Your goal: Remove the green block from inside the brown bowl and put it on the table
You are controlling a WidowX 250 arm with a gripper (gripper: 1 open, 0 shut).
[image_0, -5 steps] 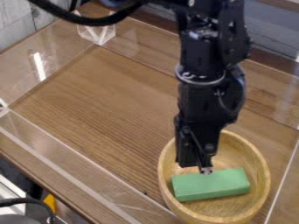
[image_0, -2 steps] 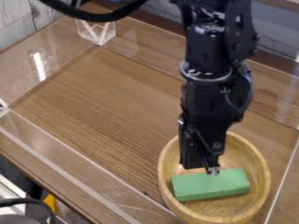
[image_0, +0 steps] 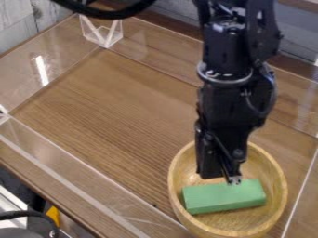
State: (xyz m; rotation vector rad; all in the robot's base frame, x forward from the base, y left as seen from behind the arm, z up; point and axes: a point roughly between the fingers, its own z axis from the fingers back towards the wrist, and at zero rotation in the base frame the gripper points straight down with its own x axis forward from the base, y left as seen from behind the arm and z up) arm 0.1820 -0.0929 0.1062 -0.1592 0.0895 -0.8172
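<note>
- One black robot arm (image_0: pixel 236 74) comes down from top of frame, pincer (image_0: pixel 229 177) pointing straight down into the bowl.
- Pincer fingers apart, nothing between them; tips sit just above the block's far edge, can't tell if touching.
- Green block (image_0: pixel 225 197) lies flat inside the brown bowl (image_0: pixel 199 214), long side running left-right, slightly tilted up to the right.
- Block fills approx the near half of the bowl floor; its right end is close to the bowl's right wall.
- Bowl sits at near-right of the table (image_0: pixel 112 102), partly cut off by frame bottom.
- Table is wood-grain w/ clear plastic walls (image_0: pixel 56 56) along left and near sides; glare streaks on the left wall.
- Small clear triangular bracket (image_0: pixel 102 33) at far-left corner, well apart from bowl.
- Yellow-and-black bit (image_0: pixel 50 219) at near-left, outside the wall, too small to tell what it is.
</note>
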